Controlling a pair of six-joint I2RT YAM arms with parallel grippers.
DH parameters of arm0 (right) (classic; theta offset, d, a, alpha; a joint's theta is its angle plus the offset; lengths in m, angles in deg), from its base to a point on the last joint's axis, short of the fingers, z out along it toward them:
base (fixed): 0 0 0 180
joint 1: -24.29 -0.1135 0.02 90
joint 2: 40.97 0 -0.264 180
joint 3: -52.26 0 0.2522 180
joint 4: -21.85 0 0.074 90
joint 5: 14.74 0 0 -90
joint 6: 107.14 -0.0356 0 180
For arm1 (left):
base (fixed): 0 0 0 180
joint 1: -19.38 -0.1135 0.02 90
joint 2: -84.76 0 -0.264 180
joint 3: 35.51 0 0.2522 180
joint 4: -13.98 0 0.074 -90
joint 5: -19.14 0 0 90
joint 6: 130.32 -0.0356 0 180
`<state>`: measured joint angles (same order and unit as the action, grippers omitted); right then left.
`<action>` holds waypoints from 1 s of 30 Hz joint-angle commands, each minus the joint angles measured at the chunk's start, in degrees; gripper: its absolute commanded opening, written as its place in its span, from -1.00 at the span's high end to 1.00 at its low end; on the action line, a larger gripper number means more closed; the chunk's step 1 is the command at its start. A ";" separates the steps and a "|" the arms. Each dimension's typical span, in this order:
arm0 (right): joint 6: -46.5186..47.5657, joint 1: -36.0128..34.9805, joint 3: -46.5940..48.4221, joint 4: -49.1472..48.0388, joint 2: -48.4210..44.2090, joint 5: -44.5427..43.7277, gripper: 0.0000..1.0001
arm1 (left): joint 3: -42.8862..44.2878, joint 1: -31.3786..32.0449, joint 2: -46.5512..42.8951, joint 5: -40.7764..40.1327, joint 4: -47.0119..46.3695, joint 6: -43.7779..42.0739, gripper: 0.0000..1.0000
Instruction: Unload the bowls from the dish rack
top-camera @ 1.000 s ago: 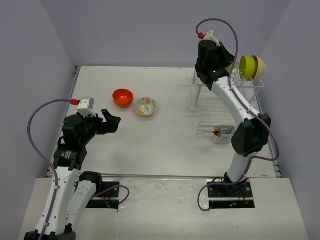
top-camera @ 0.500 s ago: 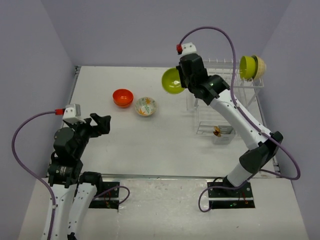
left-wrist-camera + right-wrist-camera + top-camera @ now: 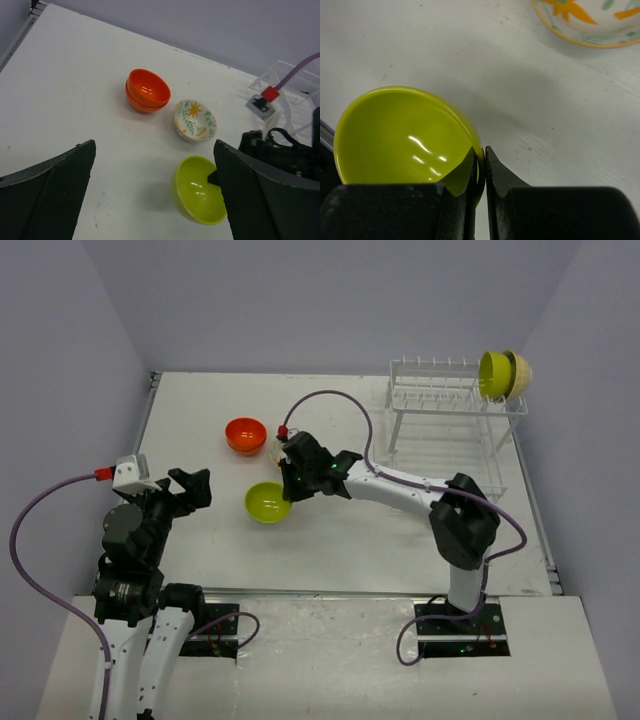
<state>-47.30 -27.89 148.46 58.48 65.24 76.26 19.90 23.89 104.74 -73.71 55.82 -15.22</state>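
Note:
My right gripper (image 3: pixel 288 494) is shut on the rim of a lime green bowl (image 3: pixel 267 502), one finger inside and one outside. It holds the bowl tilted, low over the table, just in front of the white floral bowl (image 3: pixel 195 120). The grip (image 3: pixel 481 160) and the green bowl (image 3: pixel 400 135) fill the right wrist view. Two stacked orange bowls (image 3: pixel 245 434) stand to the left of the floral one. Another lime green bowl (image 3: pixel 495 373) and a beige bowl (image 3: pixel 523 370) stand on edge on the dish rack (image 3: pixel 450 405) at the back right. My left gripper (image 3: pixel 190 487) is open and empty at the near left.
The right arm stretches across the middle of the table from its base (image 3: pixel 455 620). Purple walls close in the table on the left, back and right. In the left wrist view the green bowl (image 3: pixel 200 196) lies between the left fingers' lines of sight, further off.
My right arm has swung left from the rack and come down to the table with the green bowl. My left arm has drawn back slightly towards its base.

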 commanded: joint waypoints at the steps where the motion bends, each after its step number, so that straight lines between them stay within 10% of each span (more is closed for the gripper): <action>1: -9.30 -2.39 8.94 -7.14 6.09 -1.34 1.00 | 0.19 -0.56 -0.30 -0.93 -0.39 0.91 -1.00; 10: -16.35 -3.63 22.48 0.93 18.76 -17.42 0.99 | 0.01 -0.56 -1.00 -0.31 -0.56 0.83 -1.00; 20: -13.01 -3.80 28.22 4.99 23.95 -15.33 0.42 | 0.01 -0.56 -0.92 -0.14 -0.83 0.74 -1.00; 30: -1.70 -6.18 19.53 5.07 -0.28 -24.09 -0.34 | 0.01 -0.56 -0.92 -0.05 -0.65 0.65 -1.00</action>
<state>-55.67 -32.88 167.85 64.45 80.59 59.16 19.90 23.89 104.11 -73.91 55.86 -15.20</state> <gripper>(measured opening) 0.658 0.997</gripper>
